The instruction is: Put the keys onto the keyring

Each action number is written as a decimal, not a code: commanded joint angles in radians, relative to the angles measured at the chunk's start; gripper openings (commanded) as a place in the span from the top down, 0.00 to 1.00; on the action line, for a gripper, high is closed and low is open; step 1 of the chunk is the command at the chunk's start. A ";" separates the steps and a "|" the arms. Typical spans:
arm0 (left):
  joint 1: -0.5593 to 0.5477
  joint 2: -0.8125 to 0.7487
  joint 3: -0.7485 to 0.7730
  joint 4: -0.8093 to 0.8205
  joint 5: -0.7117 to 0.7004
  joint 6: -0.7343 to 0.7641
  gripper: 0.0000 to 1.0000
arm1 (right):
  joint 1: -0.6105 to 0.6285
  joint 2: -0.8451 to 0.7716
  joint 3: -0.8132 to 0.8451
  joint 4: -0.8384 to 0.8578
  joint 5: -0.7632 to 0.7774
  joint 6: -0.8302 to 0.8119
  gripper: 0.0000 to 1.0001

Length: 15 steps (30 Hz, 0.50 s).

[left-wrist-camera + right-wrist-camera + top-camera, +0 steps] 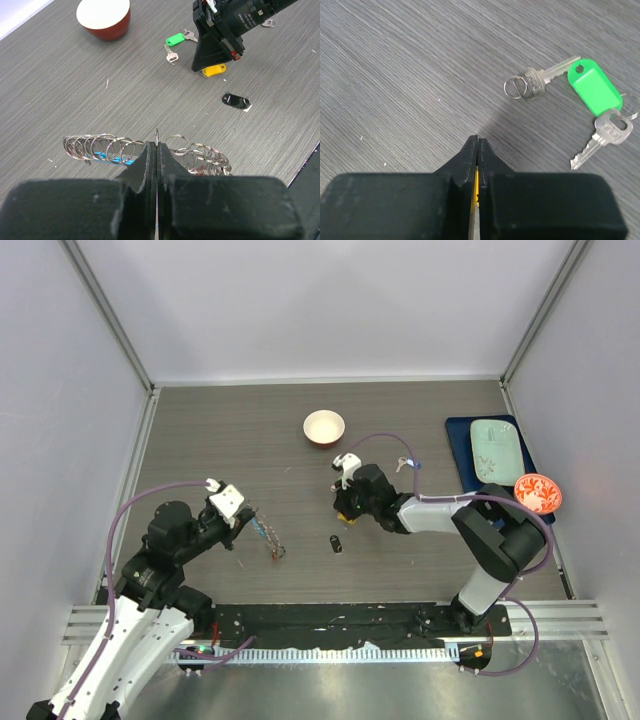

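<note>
Left gripper [156, 149]: jaws pinched shut on the large silvery coiled-wire keyring [107, 154], blue-tagged, draped either side. Right gripper [477, 146]: shut but empty above a yellow tag. Green-tagged key [594, 89] lies just beyond. Best practice: lift squarely, align the key's hole with the wire's end.

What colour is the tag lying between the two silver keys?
The tag is bright green, clearest in the right wrist view.
</note>
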 commanded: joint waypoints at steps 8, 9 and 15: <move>-0.001 -0.006 0.005 0.064 0.010 -0.008 1.00 | 0.008 -0.097 0.119 -0.179 0.070 0.032 0.55; -0.001 -0.005 0.005 0.064 0.011 -0.008 1.00 | 0.008 -0.101 0.188 -0.293 0.079 0.029 0.51; -0.001 -0.008 0.006 0.065 0.016 -0.009 1.00 | 0.000 0.019 0.589 -0.837 0.153 0.006 0.45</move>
